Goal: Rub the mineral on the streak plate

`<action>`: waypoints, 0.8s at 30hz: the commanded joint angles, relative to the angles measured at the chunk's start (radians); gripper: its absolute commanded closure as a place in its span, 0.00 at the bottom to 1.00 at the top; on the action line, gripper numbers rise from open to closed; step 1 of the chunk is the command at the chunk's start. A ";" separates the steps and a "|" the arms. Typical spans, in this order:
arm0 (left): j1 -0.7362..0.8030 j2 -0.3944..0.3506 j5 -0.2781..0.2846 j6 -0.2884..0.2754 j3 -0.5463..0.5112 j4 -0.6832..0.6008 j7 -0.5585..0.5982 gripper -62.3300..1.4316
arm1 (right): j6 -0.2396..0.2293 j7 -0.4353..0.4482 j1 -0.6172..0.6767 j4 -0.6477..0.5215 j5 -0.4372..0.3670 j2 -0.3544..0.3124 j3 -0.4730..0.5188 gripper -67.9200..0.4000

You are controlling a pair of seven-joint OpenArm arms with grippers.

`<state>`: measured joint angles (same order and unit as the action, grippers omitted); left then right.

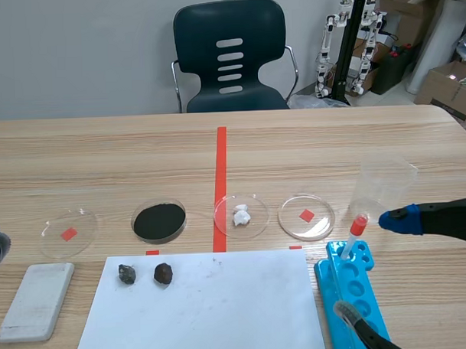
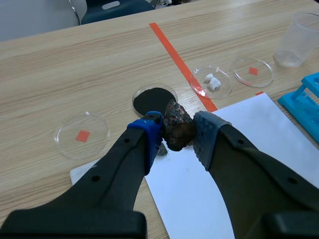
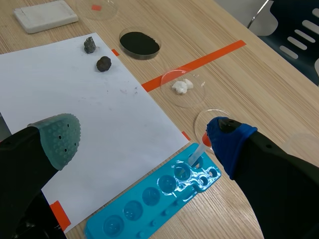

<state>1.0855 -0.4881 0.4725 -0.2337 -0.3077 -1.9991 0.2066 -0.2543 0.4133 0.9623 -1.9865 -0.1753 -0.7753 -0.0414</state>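
Note:
A dark reddish-brown mineral (image 2: 175, 119) is pressed between the blue pads of my left gripper (image 2: 178, 135), held up to the left of the white paper (image 2: 249, 129). A small grey mineral (image 2: 162, 149) lies on the paper just behind the left finger. In the scene view, a grey mineral (image 1: 127, 274) and a dark brown one (image 1: 163, 274) rest on the paper (image 1: 215, 313); only a grey bit of the left arm shows at the edge. The white streak plate (image 1: 36, 300) lies left of the paper. My right gripper (image 1: 370, 265) is open over the blue well tray (image 1: 364, 300).
Across the table stand petri dishes: one with a red mark (image 1: 68, 232), one with black powder (image 1: 159, 221), one with white pieces (image 1: 240, 215), another with a red mark (image 1: 306, 216). A red-capped dropper (image 1: 354, 235) stands in the tray. A clear cup (image 1: 382, 183) is behind it.

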 commanded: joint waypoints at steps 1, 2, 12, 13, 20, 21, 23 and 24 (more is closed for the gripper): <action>-0.003 -0.003 0.006 -0.002 0.005 -0.018 0.014 0.82 | 0.000 0.011 -0.001 -0.005 -0.011 0.000 0.001 0.22; -0.003 -0.003 0.006 -0.002 0.005 -0.018 0.014 0.82 | 0.000 0.011 -0.001 -0.005 -0.011 0.000 0.001 0.22; -0.003 -0.003 0.006 -0.002 0.005 -0.018 0.014 0.82 | 0.000 0.011 -0.001 -0.005 -0.011 0.000 0.001 0.22; -0.003 -0.003 0.006 -0.002 0.005 -0.018 0.014 0.82 | 0.000 0.011 -0.001 -0.005 -0.011 0.000 0.001 0.22; -0.009 -0.003 0.007 -0.003 0.005 -0.018 0.014 0.82 | 0.000 0.011 -0.001 -0.005 -0.011 0.000 0.001 0.22; -0.009 -0.003 0.007 -0.004 0.005 -0.018 0.014 0.82 | 0.000 0.011 -0.001 -0.005 -0.011 0.000 0.001 0.22; -0.024 -0.002 0.007 -0.016 0.005 -0.018 0.014 0.82 | 0.000 0.011 -0.001 -0.005 -0.011 0.000 0.001 0.22; -0.036 -0.002 0.007 -0.026 0.007 -0.018 0.014 0.82 | 0.000 0.011 -0.001 -0.005 -0.011 0.000 0.001 0.22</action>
<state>1.0695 -0.4881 0.4721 -0.2504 -0.3073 -1.9991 0.2054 -0.2546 0.4133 0.9623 -1.9865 -0.1753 -0.7753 -0.0414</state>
